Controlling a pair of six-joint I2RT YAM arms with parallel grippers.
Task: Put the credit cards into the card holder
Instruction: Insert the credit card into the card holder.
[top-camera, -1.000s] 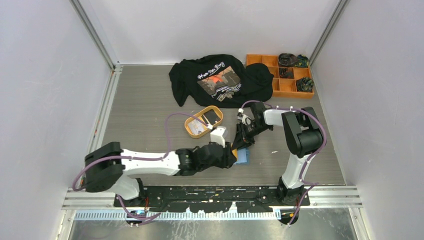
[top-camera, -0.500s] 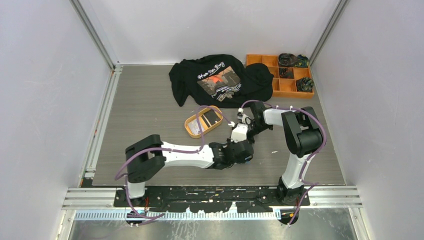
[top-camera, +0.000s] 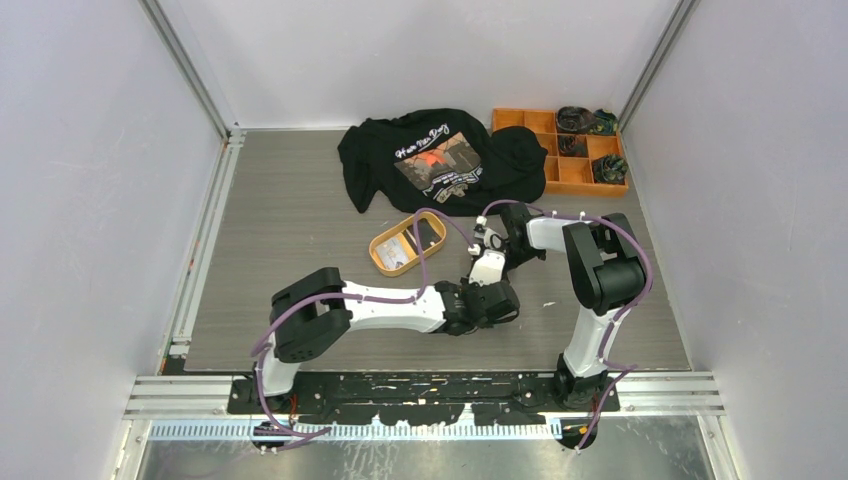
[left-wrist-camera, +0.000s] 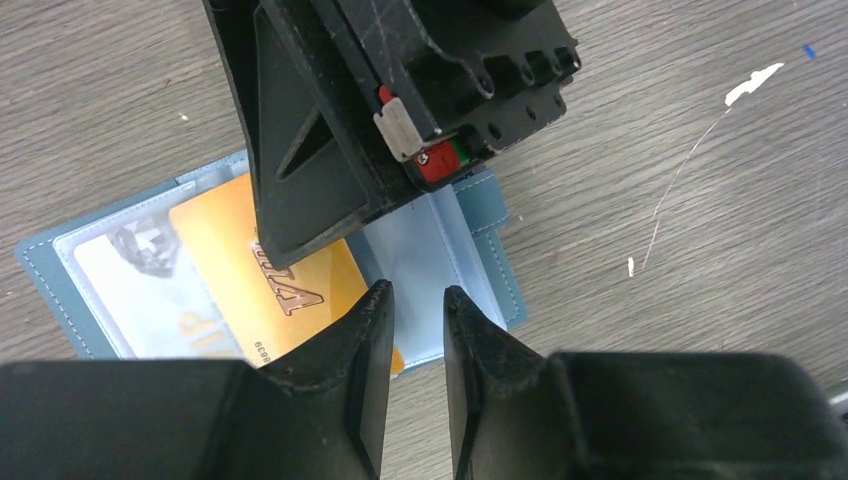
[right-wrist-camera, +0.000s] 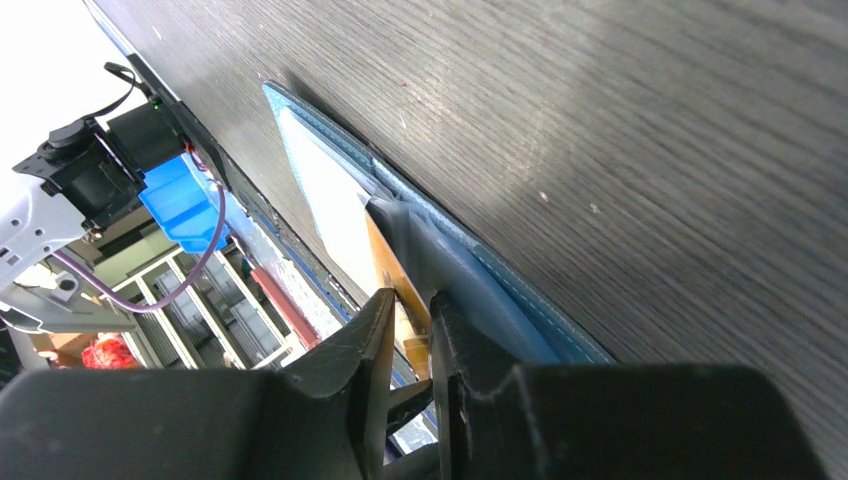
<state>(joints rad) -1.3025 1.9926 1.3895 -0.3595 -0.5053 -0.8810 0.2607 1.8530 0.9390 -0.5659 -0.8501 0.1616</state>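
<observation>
Pinching the card holder (left-wrist-camera: 455, 255) open on the table (left-wrist-camera: 700, 250) (steadying it for loading), the right gripper (right-wrist-camera: 412, 305) is gripping its flap; the left gripper (left-wrist-camera: 418, 300), narrowly parted, empty, is hovering over the orange card (left-wrist-camera: 300, 285).

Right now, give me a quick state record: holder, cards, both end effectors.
card holder: open on the table, beneath both end effectors
orange card: partly in a holder pocket
light card: behind the clear pocket window
left end effector: narrow gap, nothing between the fingers, at the holder's edge
right end effector: nearly closed, apparently pinching a raised holder flap
oval tray: beyond the holder, holds more cards
</observation>
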